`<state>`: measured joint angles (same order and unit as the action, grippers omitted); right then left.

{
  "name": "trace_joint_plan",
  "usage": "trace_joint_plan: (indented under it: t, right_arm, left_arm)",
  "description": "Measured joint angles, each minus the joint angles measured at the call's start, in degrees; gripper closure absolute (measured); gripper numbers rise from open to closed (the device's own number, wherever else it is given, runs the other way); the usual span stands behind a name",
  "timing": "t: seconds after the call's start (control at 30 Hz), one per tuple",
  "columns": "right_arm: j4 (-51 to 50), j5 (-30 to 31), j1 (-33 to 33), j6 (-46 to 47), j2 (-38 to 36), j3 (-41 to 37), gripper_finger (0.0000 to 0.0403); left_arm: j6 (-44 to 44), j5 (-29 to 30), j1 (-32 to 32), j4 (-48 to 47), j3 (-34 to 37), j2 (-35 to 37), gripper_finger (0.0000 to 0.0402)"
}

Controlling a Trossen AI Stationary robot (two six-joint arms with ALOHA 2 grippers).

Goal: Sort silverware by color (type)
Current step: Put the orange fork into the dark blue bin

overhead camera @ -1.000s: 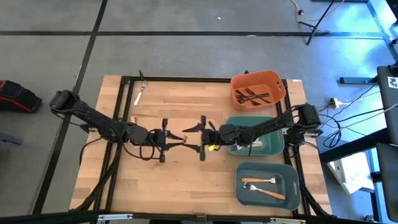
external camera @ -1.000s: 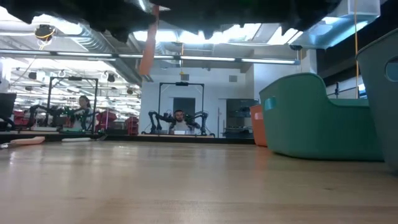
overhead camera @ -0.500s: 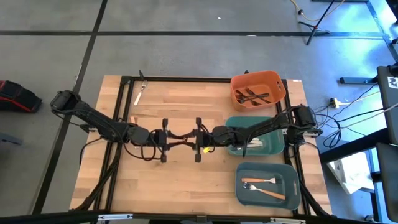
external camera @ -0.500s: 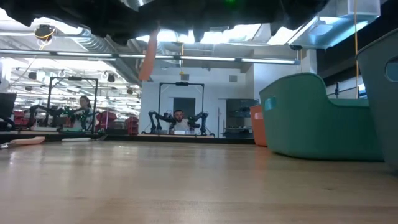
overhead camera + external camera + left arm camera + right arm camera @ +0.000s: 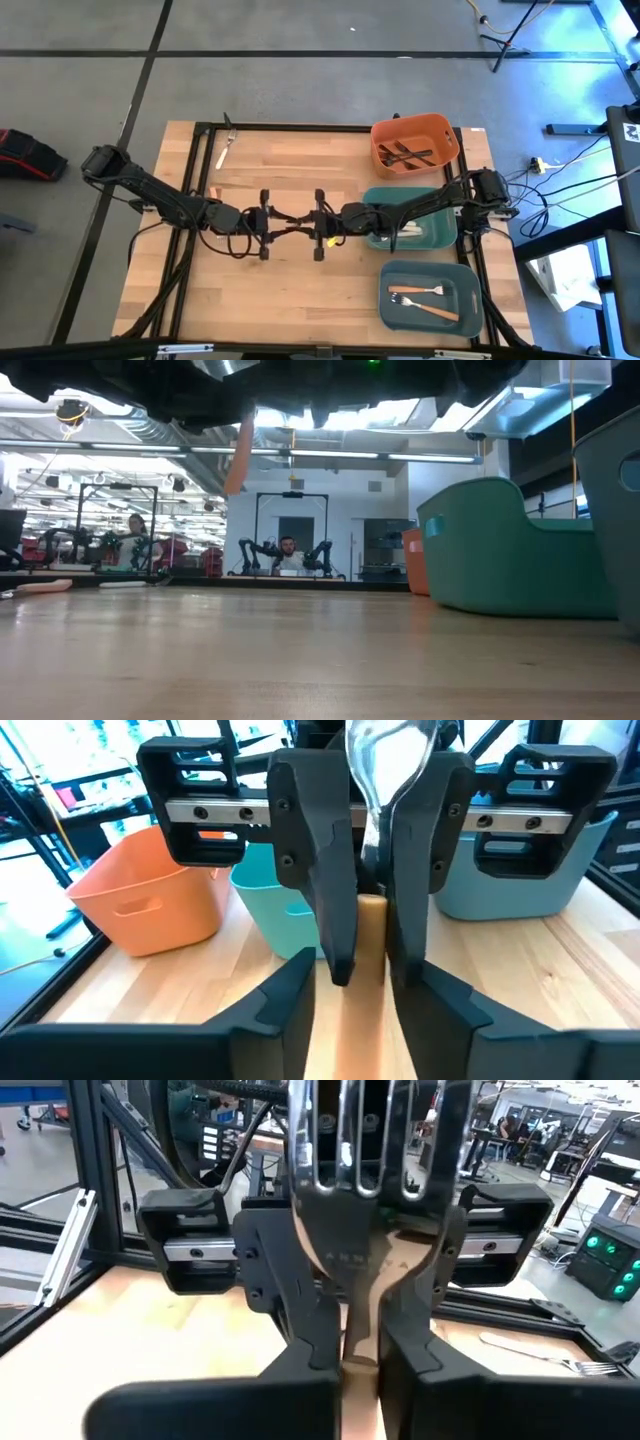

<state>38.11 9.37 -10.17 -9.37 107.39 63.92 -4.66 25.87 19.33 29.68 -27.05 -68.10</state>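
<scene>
A fork with a silver head (image 5: 365,1150) and an orange handle (image 5: 238,455) stands upright in the air over the table's middle (image 5: 296,217). My two grippers meet there, both level and facing each other. My right gripper (image 5: 303,218) comes from the right and is shut on the fork. My left gripper (image 5: 288,219) comes from the left and is open. Its fingers (image 5: 290,1005) stand close on either side of the handle with a small gap. Another fork (image 5: 226,148) lies flat at the table's far left. My right gripper pinches the fork between its two fingers (image 5: 322,890) where the silver neck meets the orange handle (image 5: 360,1365). The fingers come level from the table's right and lie across the fork. The fork stands upright with its tines up. Its handle hangs below the fingers, clear of the table.
On the right stand three bins. The orange one (image 5: 415,122) at the far side holds dark forks, the teal one (image 5: 400,194) sits in the middle, and the grey-blue one (image 5: 388,290) near the front holds orange-handled forks. A small orange piece (image 5: 212,192) lies at the left. People stand in the room behind.
My right gripper has moved toward the table's left, up to my left gripper, and has shut on the fork held there. The fork has stayed lifted, and its hanging handle has barely shifted.
</scene>
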Motion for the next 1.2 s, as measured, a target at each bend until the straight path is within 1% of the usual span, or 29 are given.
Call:
trace_joint_plan:
  t: [0.1,0.2,0.3,0.43,0.5,0.67,0.73,0.83,0.93,1.07,1.2]
  right_arm:
    - [-4.5,0.8,-0.9,-0.3,-1.4,0.0,0.0392]
    - [-12.2,6.1,-3.2,-2.2,-4.3,-0.2,0.0383]
    - [-18.6,11.2,-6.5,-3.0,-8.5,-0.2,0.0386]
    - [-28.5,15.0,-11.0,-1.0,-14.0,-0.1,0.0392]
    - [-34.1,16.5,-13.2,1.4,-16.9,-0.2,0.0390]
    - [-47.6,17.2,-16.9,9.3,-25.3,-0.1,0.0382]
    - [-53.6,17.6,-17.7,12.1,-28.3,-0.1,0.0386]
    - [-63.0,20.3,-18.5,15.8,-32.8,-0.1,0.0389]
    - [-73.1,21.5,-18.3,21.8,-36.4,-0.1,0.0385]
    - [-84.3,22.2,-18.3,29.1,-38.9,-0.1,0.0382]
    - [-92.8,20.1,-18.3,36.2,-39.0,-0.1,0.0388]
  left_arm:
    - [0.2,0.0,0.6,-0.8,0.0,0.2,0.0264]
    - [1.6,-0.1,1.3,-1.3,-0.2,0.4,0.0262]
    - [3.1,-0.3,2.4,-1.9,-0.2,0.3,0.0261]
    - [3.7,-0.2,3.7,-2.0,-0.2,0.3,0.0261]
    - [5.5,-0.2,4.2,-2.0,-0.2,0.3,0.0261]
    - [9.1,-0.1,5.3,-2.1,-0.2,0.3,0.0261]
    - [9.4,0.0,5.8,-2.1,-0.2,0.0,0.0261]
    - [11.7,0.0,6.6,-2.3,-0.1,-0.7,0.0261]
    - [14.0,0.0,7.0,-2.3,-0.1,-2.1,0.0261]
    - [15.8,0.1,7.1,-2.1,-0.1,-4.3,0.0261]
    - [16.3,0.1,6.9,-1.7,-0.1,-6.3,0.0261]
